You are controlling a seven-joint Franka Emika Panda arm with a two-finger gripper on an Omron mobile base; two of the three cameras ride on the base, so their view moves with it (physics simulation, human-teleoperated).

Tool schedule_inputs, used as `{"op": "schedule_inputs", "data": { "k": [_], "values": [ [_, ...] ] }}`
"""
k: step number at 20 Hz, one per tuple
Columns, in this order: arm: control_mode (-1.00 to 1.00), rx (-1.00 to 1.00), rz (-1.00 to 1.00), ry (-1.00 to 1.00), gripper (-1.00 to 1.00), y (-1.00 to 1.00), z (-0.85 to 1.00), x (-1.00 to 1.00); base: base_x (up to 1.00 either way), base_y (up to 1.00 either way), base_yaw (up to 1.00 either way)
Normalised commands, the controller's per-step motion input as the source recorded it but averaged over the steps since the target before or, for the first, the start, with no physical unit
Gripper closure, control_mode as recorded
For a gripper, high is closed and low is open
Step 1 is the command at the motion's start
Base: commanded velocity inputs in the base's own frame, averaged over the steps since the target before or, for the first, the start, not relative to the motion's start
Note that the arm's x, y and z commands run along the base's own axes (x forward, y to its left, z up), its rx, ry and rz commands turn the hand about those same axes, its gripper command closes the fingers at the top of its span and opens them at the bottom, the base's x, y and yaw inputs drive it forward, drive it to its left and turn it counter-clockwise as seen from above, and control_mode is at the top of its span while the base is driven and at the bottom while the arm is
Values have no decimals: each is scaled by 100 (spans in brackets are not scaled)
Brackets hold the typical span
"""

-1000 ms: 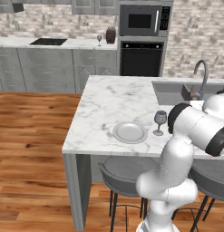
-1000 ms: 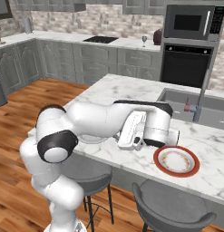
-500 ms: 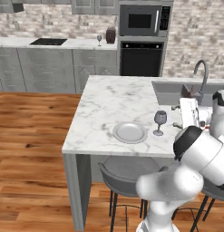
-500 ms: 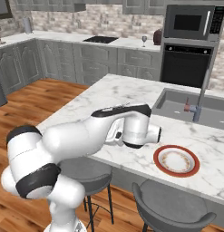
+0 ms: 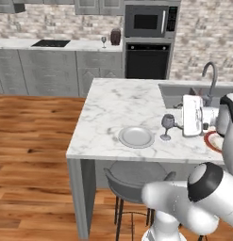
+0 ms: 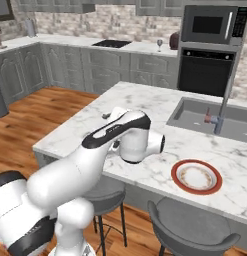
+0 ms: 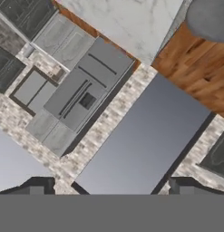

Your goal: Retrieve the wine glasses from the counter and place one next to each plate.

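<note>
One wine glass (image 5: 167, 126) stands upright on island (image 5: 118, 101), just right of grey-white plate (image 5: 136, 137). Small, clear grey, round bowl, thin stem, round foot. Second wine glass (image 5: 104, 42) far back on counter (image 5: 85, 44), beside dark jar (image 5: 115, 36). Red-rimmed plate (image 6: 196, 176) on island near sink (image 6: 215, 114). Gripper (image 7: 111, 186) wide apart, holds nothing; white hand just right of near glass.

Bare marble lies open left of the grey plate (image 5: 136, 137), while a wine glass (image 5: 167, 123) stands just right of it, near the sink (image 5: 177, 94).
</note>
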Motion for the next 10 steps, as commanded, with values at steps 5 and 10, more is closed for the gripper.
{"op": "schedule_inputs", "data": {
  "k": [5,10],
  "values": [
    [100,0,0,0,-100,0,0,0,-62,100,4],
    [100,0,0,0,-100,0,0,0,-48,100,7]
  ]
}}
